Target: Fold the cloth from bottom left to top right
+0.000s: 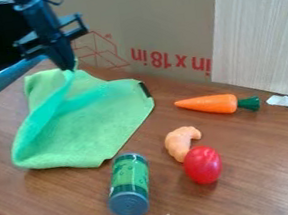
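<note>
The black gripper (68, 68) hangs down at the upper left, its fingers shut on a raised part of the green cloth (102, 123). From the fingertips a ridge of cloth slopes down toward the lower left, where the left side curls up and over. The rest of the cloth lies on the left part of the table, with a small dark tag at its right edge. Part of the cloth's back edge stands up behind and beside the fingertips.
A green can (128, 185) lies just below the cloth. To its right are a red tomato-like toy (202, 165) and an orange curved toy (179, 144) close together. A toy carrot (208, 104) lies farther back. A cardboard wall (161, 21) borders the table's back.
</note>
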